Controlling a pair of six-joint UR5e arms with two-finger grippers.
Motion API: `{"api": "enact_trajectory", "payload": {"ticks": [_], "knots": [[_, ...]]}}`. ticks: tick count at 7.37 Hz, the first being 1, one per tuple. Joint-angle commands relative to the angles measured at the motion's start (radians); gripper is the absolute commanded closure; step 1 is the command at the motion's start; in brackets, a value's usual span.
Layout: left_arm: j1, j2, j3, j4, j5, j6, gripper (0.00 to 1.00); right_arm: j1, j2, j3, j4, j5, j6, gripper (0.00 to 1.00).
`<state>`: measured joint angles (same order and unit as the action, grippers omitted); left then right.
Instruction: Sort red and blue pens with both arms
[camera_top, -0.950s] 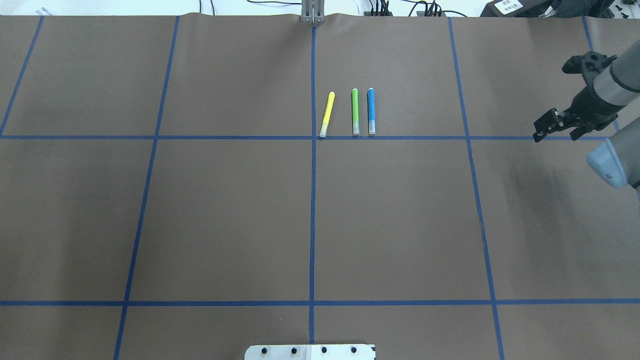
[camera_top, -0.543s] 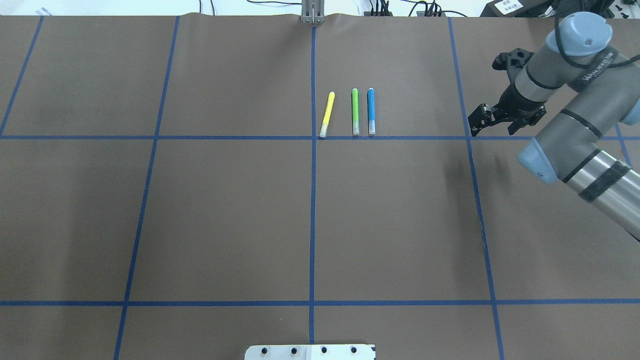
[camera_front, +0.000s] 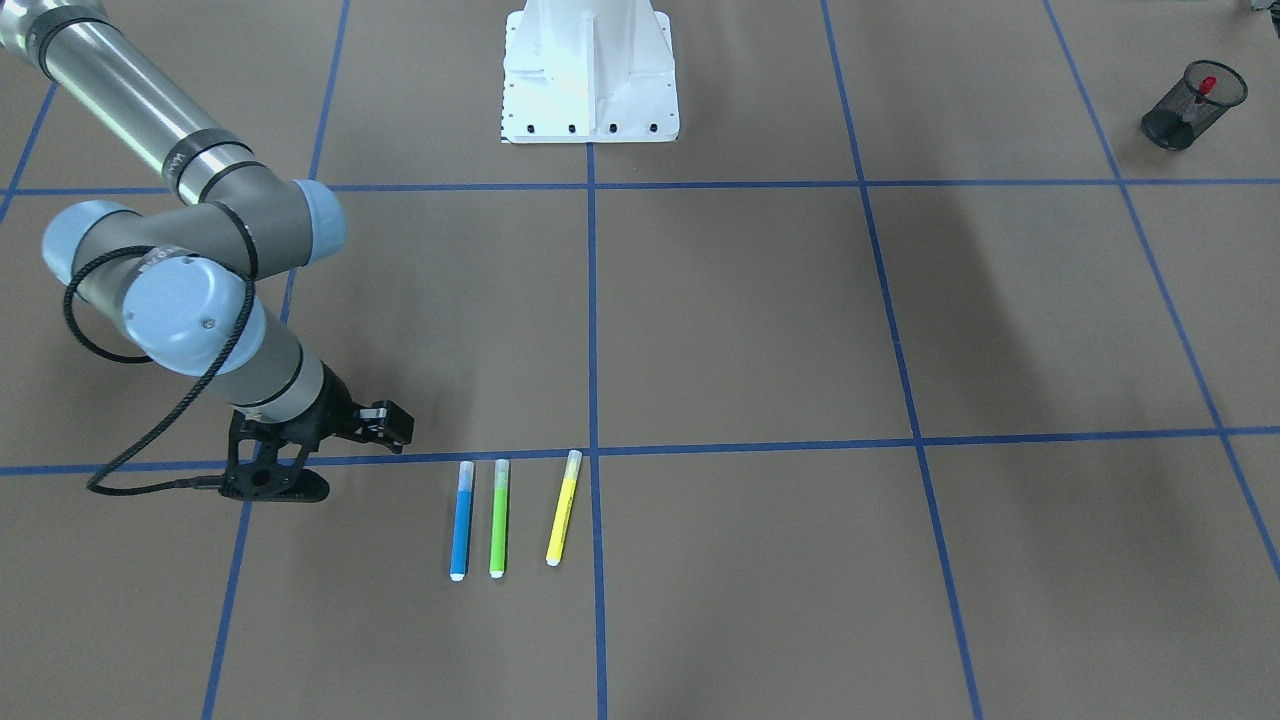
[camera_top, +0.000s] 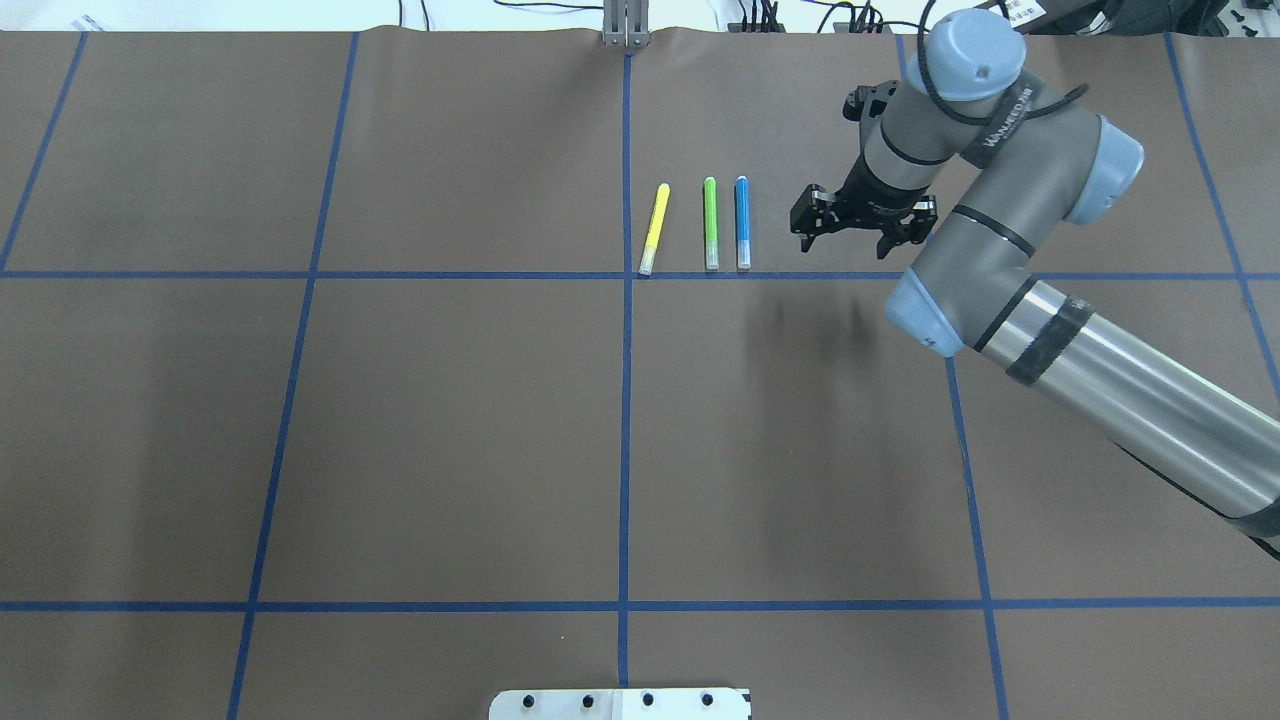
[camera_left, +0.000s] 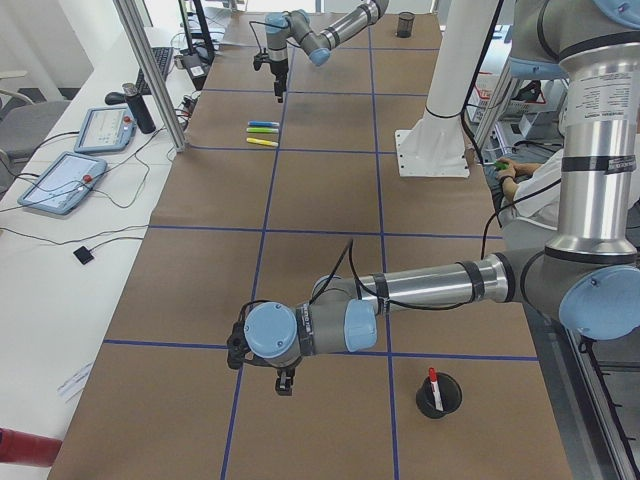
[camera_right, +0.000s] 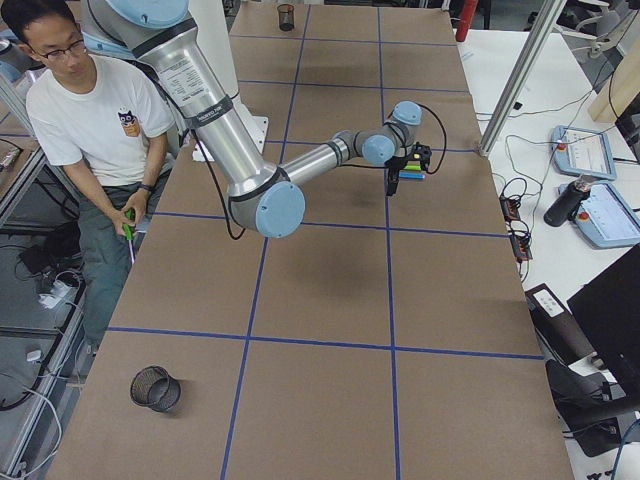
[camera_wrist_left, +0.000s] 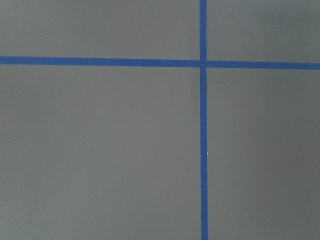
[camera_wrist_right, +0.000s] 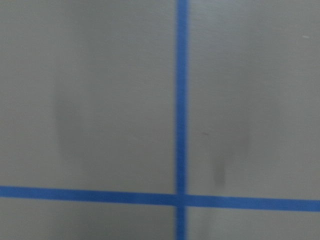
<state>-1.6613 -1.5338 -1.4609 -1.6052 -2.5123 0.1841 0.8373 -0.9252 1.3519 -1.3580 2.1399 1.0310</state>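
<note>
The left arm's black two-finger tool (camera_left: 285, 384) shows only in the exterior left view, small and side-on, so whether its jaws stand apart cannot be told. Both wrist views take in only the brown paper-covered surface (camera_wrist_left: 100, 150), with the tools' fingers outside the frame; the right wrist view is blurred. The slim red-capped pen (camera_front: 1207, 84) stands in a black mesh cup (camera_front: 1172, 118), its barrel veiled by the mesh. In the exterior right view the right arm's black tool (camera_right: 393, 183) hides most of the blue-barrelled pen (camera_top: 742, 222), the green marker (camera_top: 710, 222) and the yellow marker (camera_top: 654, 228). The white bolted pedestal (camera_top: 620, 703) is cut off by the overhead view's bottom edge
</note>
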Motion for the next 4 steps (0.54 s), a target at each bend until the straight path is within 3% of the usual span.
{"api": "enact_trajectory", "payload": {"ticks": [1,3,4], "knots": [[0.000,0.000,0.002,-0.009,0.001,0.000,0.00,-0.041,0.037,-0.017,0.000,-0.029,0.052,0.02],[0.000,0.001,0.002,-0.009,0.001,-0.002,0.00,-0.047,0.049,-0.054,0.041,-0.031,0.052,0.08],[0.000,0.001,0.002,-0.009,0.001,-0.002,0.00,-0.050,0.077,-0.129,0.118,-0.032,0.070,0.09]]}}
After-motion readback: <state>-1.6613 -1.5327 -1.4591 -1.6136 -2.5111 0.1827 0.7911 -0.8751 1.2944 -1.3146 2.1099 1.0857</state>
